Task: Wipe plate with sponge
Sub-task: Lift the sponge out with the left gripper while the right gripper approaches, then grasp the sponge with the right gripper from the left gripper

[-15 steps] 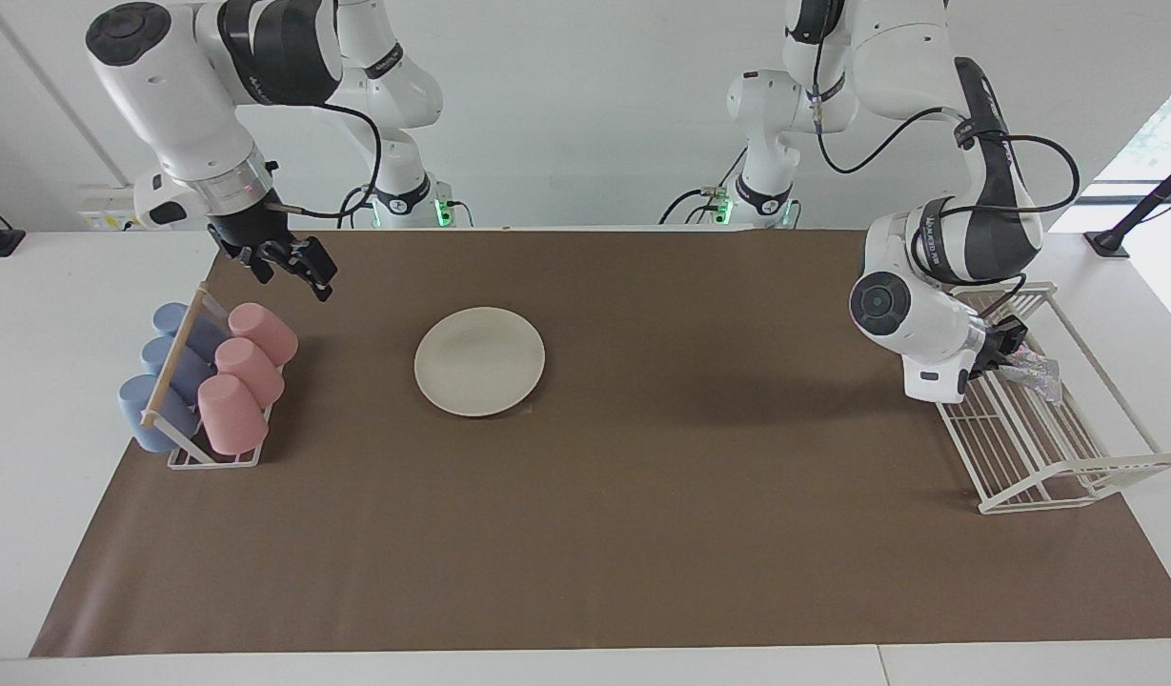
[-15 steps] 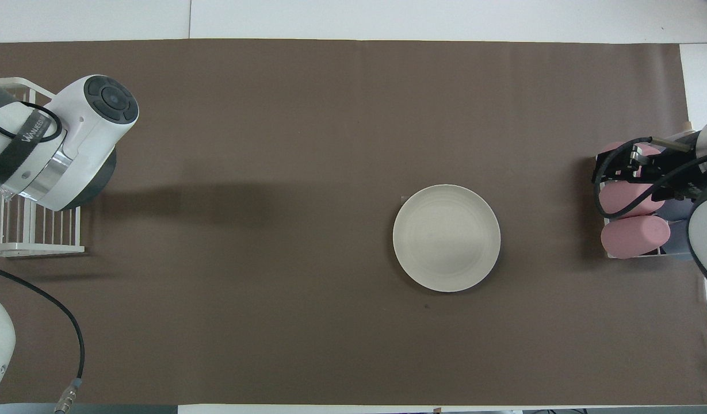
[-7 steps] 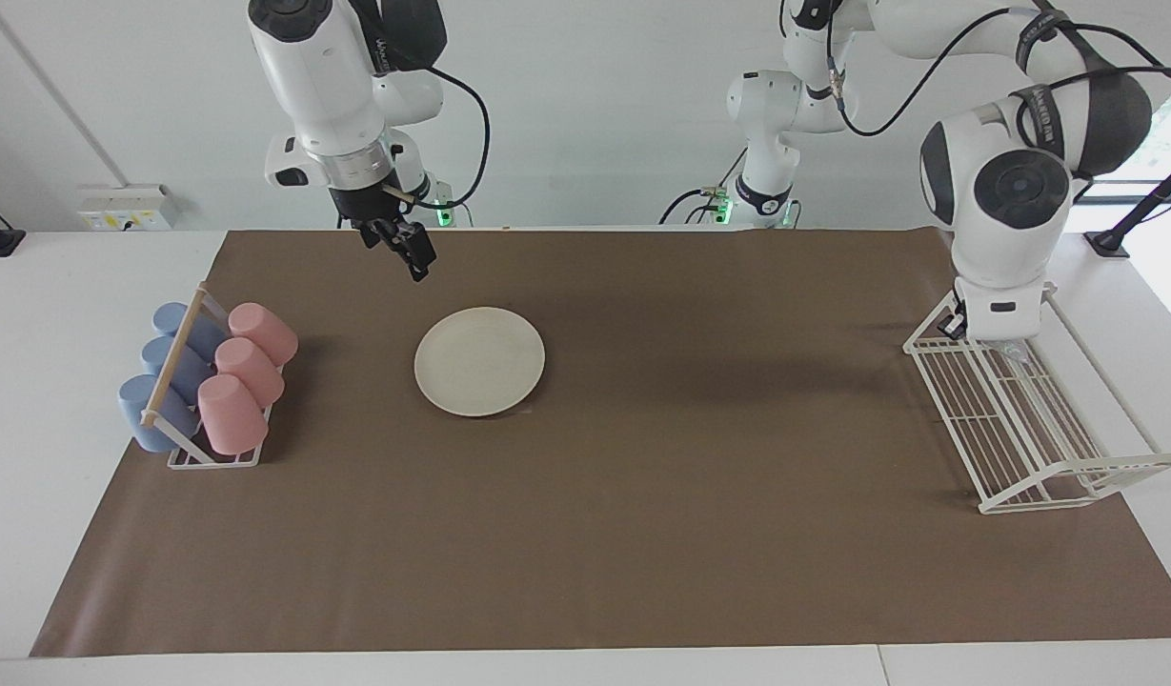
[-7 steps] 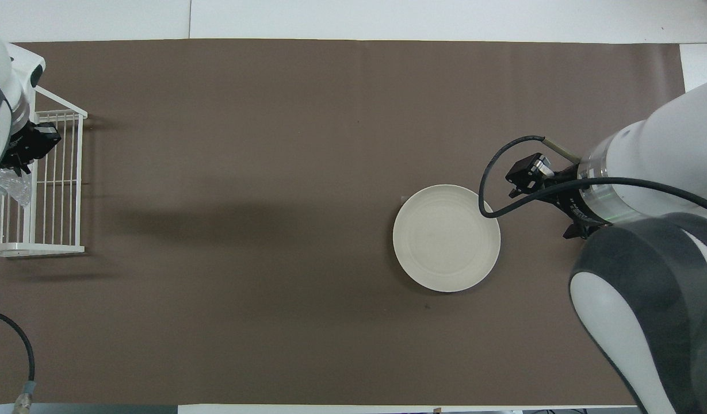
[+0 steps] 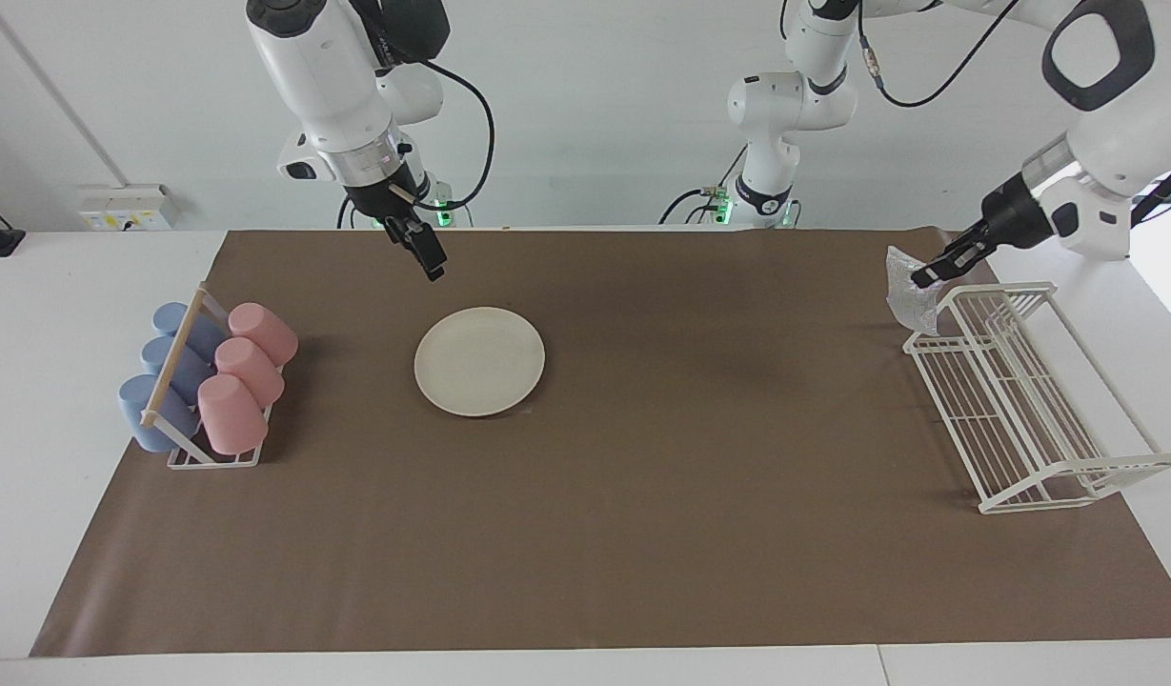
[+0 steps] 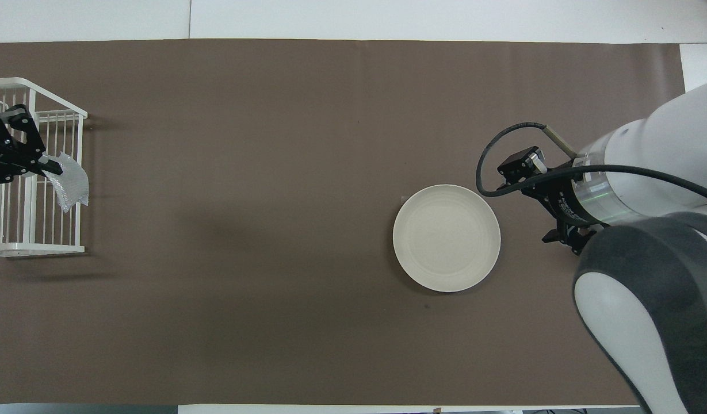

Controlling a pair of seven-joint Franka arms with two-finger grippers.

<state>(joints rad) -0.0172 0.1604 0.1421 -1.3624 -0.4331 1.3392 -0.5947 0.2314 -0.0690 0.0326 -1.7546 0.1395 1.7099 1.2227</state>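
cups (image 5: 225,376) in rack (image 5: 213,457) — plate (image 5: 479,360) bare

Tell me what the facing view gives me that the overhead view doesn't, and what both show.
Only the facing view shows the cup rack with pink and blue cups, both arm bases, and the sponge hanging clear above the wire rack. Only the overhead view shows the right gripper from above, beside the plate. Both show the plate bare on the brown mat, and the left gripper shut on the sponge.
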